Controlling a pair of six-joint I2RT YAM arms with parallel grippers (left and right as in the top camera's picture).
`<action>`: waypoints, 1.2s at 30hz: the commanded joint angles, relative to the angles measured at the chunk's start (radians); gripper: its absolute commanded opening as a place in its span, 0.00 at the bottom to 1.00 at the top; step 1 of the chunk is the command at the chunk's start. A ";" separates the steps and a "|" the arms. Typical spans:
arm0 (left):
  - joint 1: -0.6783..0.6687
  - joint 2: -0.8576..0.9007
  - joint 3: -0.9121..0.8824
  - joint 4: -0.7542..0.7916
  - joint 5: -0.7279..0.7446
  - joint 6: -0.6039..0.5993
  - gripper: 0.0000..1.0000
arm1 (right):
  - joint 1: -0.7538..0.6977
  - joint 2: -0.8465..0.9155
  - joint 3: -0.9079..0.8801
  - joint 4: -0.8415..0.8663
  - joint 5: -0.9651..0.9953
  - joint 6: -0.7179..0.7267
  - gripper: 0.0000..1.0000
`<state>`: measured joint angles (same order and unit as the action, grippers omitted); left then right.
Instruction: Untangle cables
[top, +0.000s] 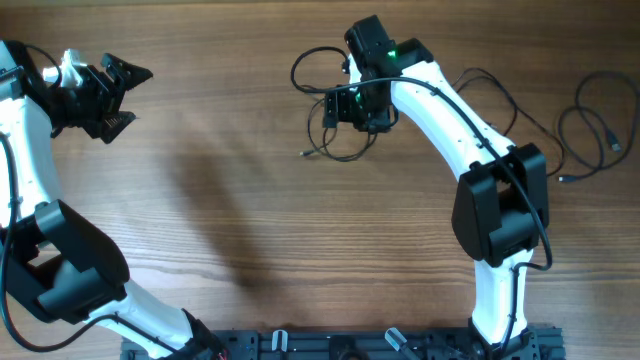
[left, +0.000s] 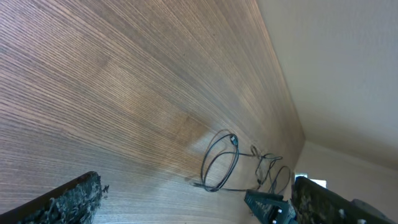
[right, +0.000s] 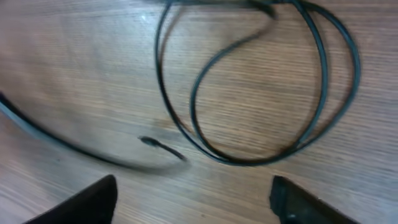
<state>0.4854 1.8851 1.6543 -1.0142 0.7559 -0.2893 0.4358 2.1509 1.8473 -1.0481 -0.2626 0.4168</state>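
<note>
Looped cables (top: 294, 74) lie on the surface (top: 250, 220) near the far edge, centre-right, directly under and just ahead of the right pincer (top: 345, 108). The loops spill out towards the left arm's side. That pincer is spread with nothing between its fingers. Left pincer (top: 118, 88) is also spread and well apart, so the right arm is nearer. Count: three cable groups, this one plus two further right. Can't tell the cord count in the cluster.

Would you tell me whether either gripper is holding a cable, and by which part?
Nothing is held: the right gripper is open above the cables on the table, and the left gripper is open and empty.
</note>
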 joint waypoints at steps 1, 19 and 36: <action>0.001 -0.002 -0.003 0.000 0.000 0.021 1.00 | 0.005 0.024 -0.009 -0.022 0.111 0.002 0.85; 0.001 -0.002 -0.003 0.000 0.000 0.021 1.00 | 0.095 0.026 0.033 0.029 0.138 -0.271 0.80; 0.001 -0.002 -0.003 0.000 0.000 0.021 1.00 | 0.199 0.175 0.054 0.061 0.329 -0.621 0.68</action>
<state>0.4854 1.8851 1.6543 -1.0145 0.7559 -0.2893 0.6426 2.2913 1.8896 -0.9871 0.0330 -0.1081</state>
